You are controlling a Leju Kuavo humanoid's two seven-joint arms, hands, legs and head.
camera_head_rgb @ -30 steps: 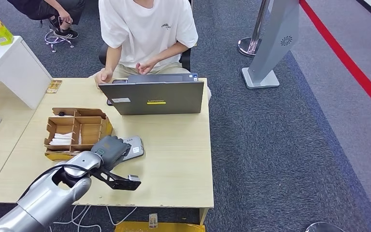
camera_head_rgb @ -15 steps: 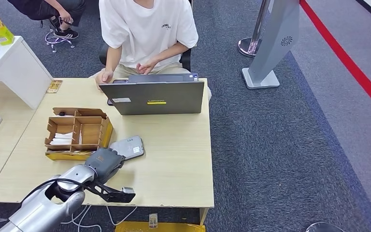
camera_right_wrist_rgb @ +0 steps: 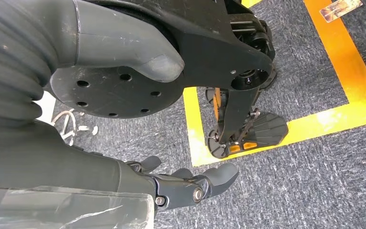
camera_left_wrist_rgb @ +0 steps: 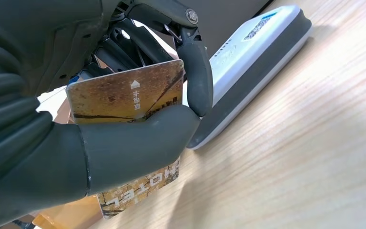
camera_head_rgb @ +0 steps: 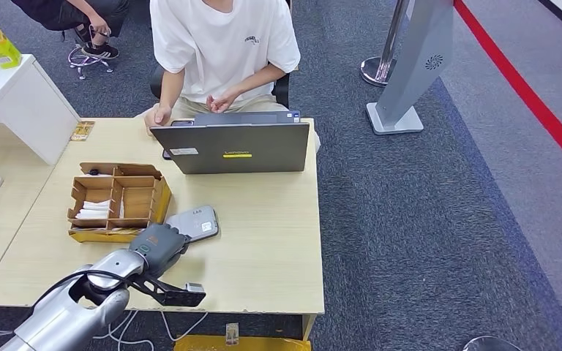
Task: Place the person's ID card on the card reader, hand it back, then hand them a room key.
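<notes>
My left hand sits low over the table, just beside the near edge of the card reader. In the left wrist view my thumb and a dark finger pinch a card between them. It stands roughly on edge, brown and gold with a white arrow and white lettering, its lower end close to the wood; I cannot tell whether it touches. The reader, white on top with a grey rim, lies flat on the table right behind the card, apart from it.

My right hand hangs over grey carpet marked with yellow tape. Its fingers are open with nothing in them.

Beside the reader, to my left, stands a cardboard box with compartments, white cards stacked in 1 of them. Across the table an open laptop faces a person in a white shirt, seated with both hands near its keyboard.
</notes>
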